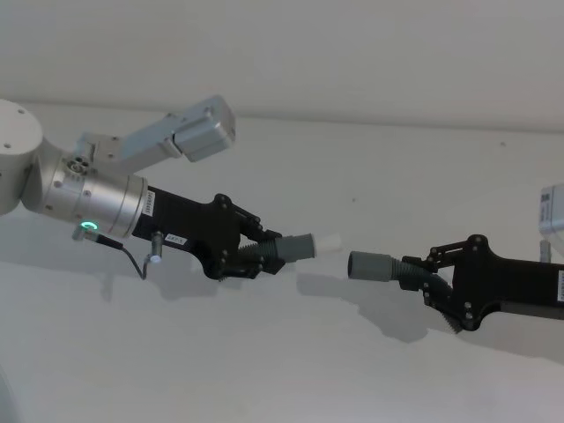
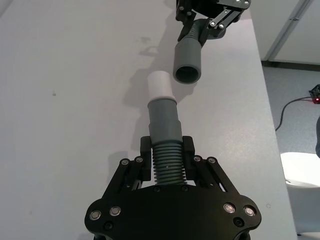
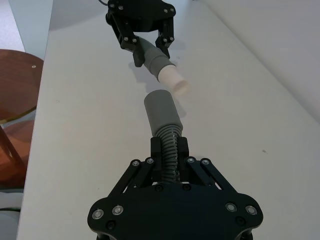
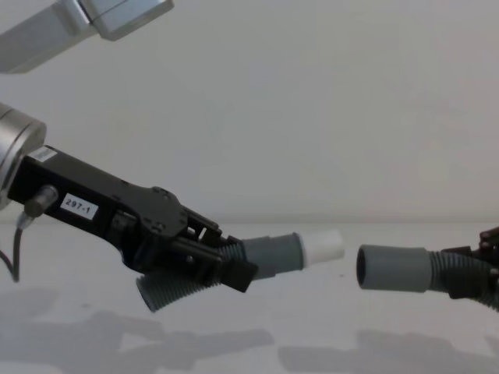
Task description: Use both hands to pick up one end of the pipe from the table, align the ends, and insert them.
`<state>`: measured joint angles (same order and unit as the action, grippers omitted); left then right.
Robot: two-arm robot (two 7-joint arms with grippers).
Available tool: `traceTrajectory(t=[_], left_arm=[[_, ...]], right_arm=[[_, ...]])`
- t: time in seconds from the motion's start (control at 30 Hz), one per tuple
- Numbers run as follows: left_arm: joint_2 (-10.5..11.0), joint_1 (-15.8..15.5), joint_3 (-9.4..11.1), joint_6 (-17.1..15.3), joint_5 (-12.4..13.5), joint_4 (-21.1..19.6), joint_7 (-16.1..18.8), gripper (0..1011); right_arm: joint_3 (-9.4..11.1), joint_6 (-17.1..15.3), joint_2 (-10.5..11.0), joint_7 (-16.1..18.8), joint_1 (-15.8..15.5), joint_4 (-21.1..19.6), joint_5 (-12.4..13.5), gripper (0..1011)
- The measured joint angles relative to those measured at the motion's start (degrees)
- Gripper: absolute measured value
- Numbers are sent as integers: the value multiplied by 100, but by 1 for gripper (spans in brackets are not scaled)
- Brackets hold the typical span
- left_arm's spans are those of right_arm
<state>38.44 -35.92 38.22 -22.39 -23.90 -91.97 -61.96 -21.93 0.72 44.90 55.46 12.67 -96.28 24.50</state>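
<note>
A plain white counter point(image 1: 264, 379) runs back to a bare pale wall point(image 1: 370, 53), and the work hangs just above the surface, throwing soft shadows on it. In the middle the two ends face one another: the white tip point(image 1: 328, 243) of one pipe piece point(image 1: 298, 248) and the open mouth of the hollow cuff point(image 1: 368, 265) on the other pipe piece point(image 3: 169, 142). They are near each other but apart, with a clear gap between. I'd judge they are not on one line. In the head view the white tip sits a touch higher than the cuff's mouth. In the left wrist view that mouth lies off to one side of the tip, not dead ahead. Each piece is gripped on its ribbed body just behind the smooth cuff. That makes sense, since it leaves the cuff free to project forward and keeps the soft ribs from letting the end droop. The left gripper point(image 2: 166, 155) has its jaws closed on the ribs of the white-tipped piece, whose bent tail point(image 4: 168, 292) pokes out below them. The right gripper point(image 3: 170, 152), reaching in from the right, has its jaws closed on the ribs of the hollow-cuffed piece. Both pieces are held clear of the counter, so either can be shifted without dragging. To my eye the lifting is done and the aligning is in hand. What is left looks like a small sideways and height correction, then a straight push together. The risk is the white tip catching on the cuff's rim, or the ribbed hose flexing under the push.
</note>
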Motion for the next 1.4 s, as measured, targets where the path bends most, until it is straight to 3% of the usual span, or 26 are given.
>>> traceTrajectory(t=[0.43, 1.4], left_arm=[[58, -12, 7, 4, -35, 0, 93, 348], [156, -179, 223, 44, -120, 49, -76, 348]], right_arm=[[-74, 4, 19, -2, 66, 65, 27, 175], [-219, 8, 39, -163, 199, 163, 47, 175]])
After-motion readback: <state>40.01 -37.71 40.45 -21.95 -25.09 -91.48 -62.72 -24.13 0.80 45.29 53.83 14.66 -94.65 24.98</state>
